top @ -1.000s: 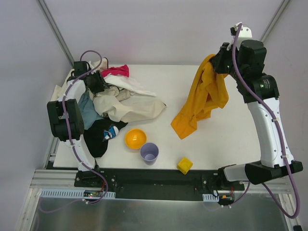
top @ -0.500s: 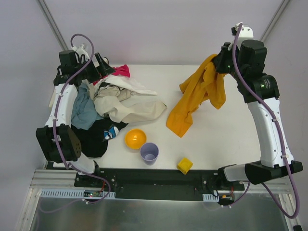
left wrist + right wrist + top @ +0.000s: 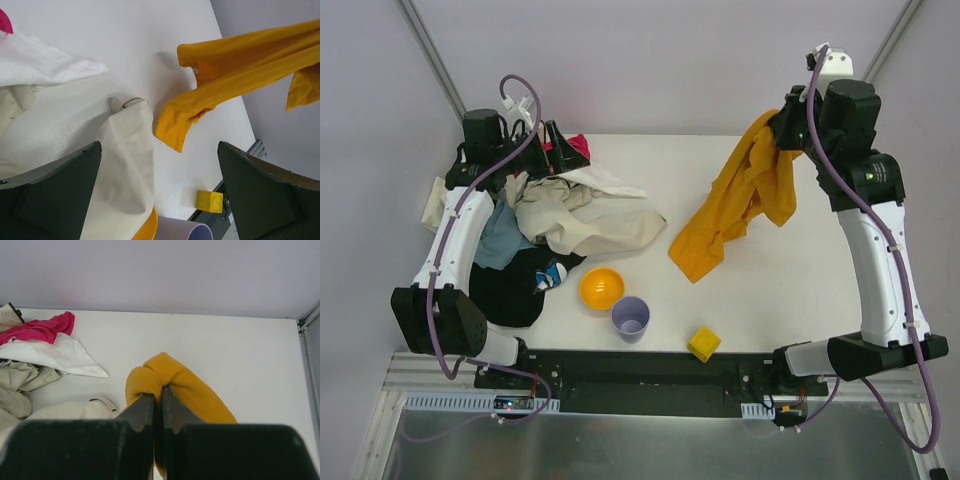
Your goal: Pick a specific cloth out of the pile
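Observation:
The orange-yellow cloth point(image 3: 745, 200) hangs in long folds over the right half of the table, its lower end point(image 3: 175, 131) near or on the tabletop. My right gripper point(image 3: 782, 130) holds it high up; in the right wrist view the jaws point(image 3: 157, 390) are shut on a bunched fold of the cloth point(image 3: 172, 377). The pile point(image 3: 560, 215) of cream, blue-grey, black and pink garments lies at the left. My left gripper point(image 3: 555, 140) hovers over the pile's back edge, open, with nothing between its fingers point(image 3: 60, 190); cream fabric point(image 3: 125, 165) lies below it.
An orange bowl point(image 3: 601, 288), a lavender cup point(image 3: 630, 318) and a yellow block point(image 3: 703, 344) stand near the front edge. The block point(image 3: 209, 201) and cup rim point(image 3: 185, 232) also show in the left wrist view. Grey walls enclose the table's back and sides.
My left gripper has opened and risen off the pile toward the table's middle. The hanging cloth has swung a little; the right arm has barely moved.

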{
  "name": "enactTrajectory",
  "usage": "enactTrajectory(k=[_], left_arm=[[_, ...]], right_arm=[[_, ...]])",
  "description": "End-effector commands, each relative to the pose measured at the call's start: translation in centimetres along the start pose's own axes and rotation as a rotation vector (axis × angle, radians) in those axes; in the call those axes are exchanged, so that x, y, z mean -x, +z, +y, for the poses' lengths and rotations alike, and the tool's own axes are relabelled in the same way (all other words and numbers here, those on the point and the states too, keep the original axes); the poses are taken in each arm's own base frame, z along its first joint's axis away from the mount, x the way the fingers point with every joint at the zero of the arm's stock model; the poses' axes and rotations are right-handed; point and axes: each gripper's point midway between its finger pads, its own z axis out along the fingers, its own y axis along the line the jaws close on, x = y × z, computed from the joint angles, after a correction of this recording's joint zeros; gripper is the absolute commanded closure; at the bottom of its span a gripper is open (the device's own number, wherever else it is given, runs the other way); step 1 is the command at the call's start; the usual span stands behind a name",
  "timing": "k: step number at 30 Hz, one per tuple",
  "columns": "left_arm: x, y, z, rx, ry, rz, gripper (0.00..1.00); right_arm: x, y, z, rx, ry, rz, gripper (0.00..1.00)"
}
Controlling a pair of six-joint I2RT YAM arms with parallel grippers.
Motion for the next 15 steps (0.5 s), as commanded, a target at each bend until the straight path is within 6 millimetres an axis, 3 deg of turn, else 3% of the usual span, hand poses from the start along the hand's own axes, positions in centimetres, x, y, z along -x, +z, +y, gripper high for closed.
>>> enactTrajectory(k=[1, 8, 11, 15], left_arm=[[-1.7, -0.5, -1.6, -0.044, 0.028, 0.035, 0.01], [-3.3, -0.2, -1.0, -0.036, 0.013, 0.069, 0.01], [-3.8, -0.1, -0.7, -0.030, 0.007, 0.080, 0.01], [-4.3, -0.1, -0.4, -0.021, 0.002, 0.086, 0.01]], right_arm=[[5.1, -2.2, -2.6, -0.116, -0.043, -0.146, 1.00], [7.6, -4.7, -8.4, -0.350, -0.037, -0.219, 1.00], [7.5, -4.6, -10.1, -0.389, -0.012, -0.216, 1.00], [6.0, -3.1, -10.9, -0.391, 0.010, -0.179, 1.00]])
